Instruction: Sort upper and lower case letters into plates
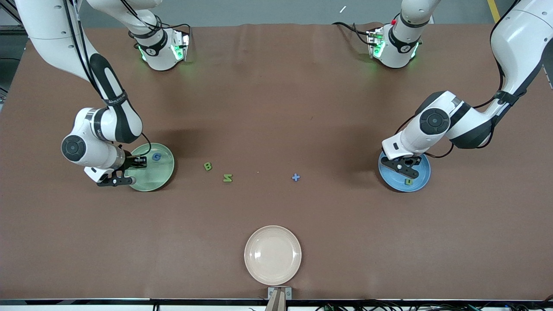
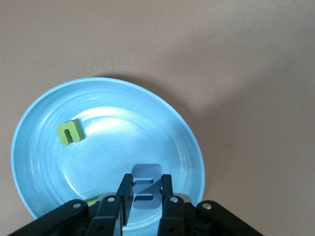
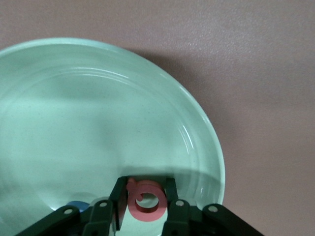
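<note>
Right gripper (image 3: 143, 201) hangs low over the green plate (image 1: 162, 177) at the right arm's end of the table, its fingers (image 3: 118, 199) pinching a pink letter (image 3: 143, 200) by its side edges; the letter looks like a rounded lowercase shape, though I cannot read it for certain. Directly under the letter is the plate's floor, close to the rim, so the release seems to call for no sideways travel, only parting the fingers. A blue letter (image 1: 156, 157) already lies in that plate, close beside the gripper. Left gripper (image 2: 145, 196) is clamped on a pale blue letter (image 2: 146, 183), held flat-faced between its fingers over the blue plate (image 2: 44, 167) at the left arm's end, where a green letter (image 2: 70, 132) already rests apart from the drop spot. Measured from the green plate toward the blue one, a green B (image 1: 208, 166), a green Z (image 1: 227, 177) and a blue plus (image 1: 295, 177) lie loose on the table; B and Z sit nearer the right arm, the plus about midway. A cream plate (image 1: 272, 255) lies nearer the front camera.
</note>
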